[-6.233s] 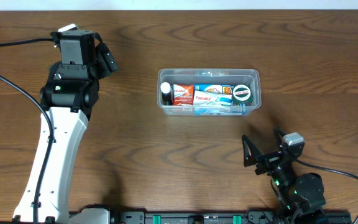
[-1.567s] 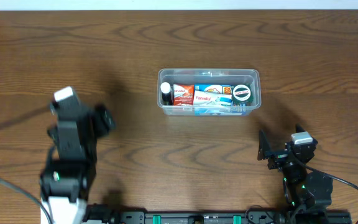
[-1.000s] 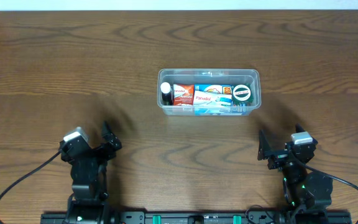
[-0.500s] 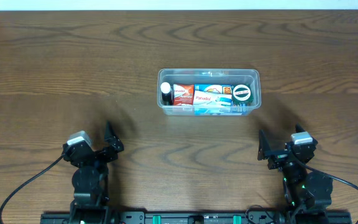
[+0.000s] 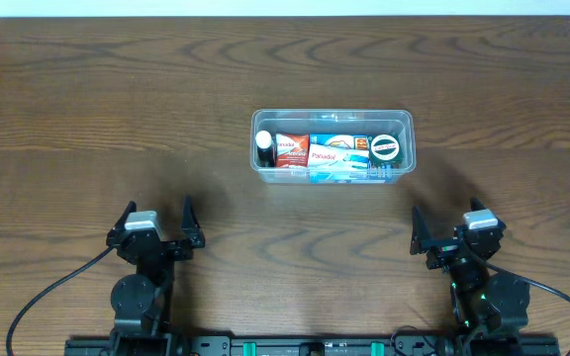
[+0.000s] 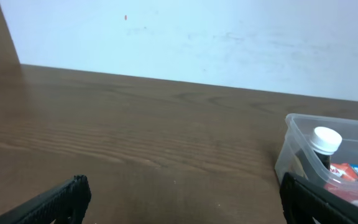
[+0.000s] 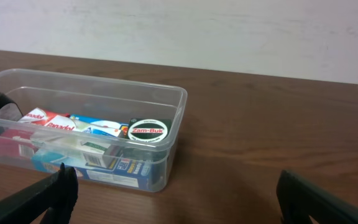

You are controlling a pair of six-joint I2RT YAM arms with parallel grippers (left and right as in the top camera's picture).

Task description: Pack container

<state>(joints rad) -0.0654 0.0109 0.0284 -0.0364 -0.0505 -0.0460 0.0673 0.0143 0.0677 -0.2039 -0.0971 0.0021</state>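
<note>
Left hand (image 5: 156,214), right hand (image 5: 451,229): black, pale caps (image 5: 142,219), black cables (image 5: 49,290).

The dark brown wooden table (image 5: 87,109), heavily grained, runs back to a pale wall (image 6: 197,37). 1 clear container (image 5: 334,113) stands directly on it, toward the far middle, its long sides parallel to the table's back edge.

Table (image 5: 67,99): 1.
Container (image 5: 407,124): 1, clear tub, just toward 12 o'clock of table centre.
Contents:
- white-capped bottle (image 5: 264,141): 1, at the 9 o'clock end
- round Zam-Buk tin (image 5: 386,147): 1, at the 3 o'clock end
- Panadol-marked boxes: 2, one red (image 5: 290,150) and one blue-and-white (image 5: 330,156), between bottle and tin
- further packets along the 12 o'clock wall: partly hidden, number not resolved

Hands: 2, two fingers each. Left hand (image 5: 157,218) at 7 o'clock, right hand (image 5: 450,232) at 5 o'clock.
</note>
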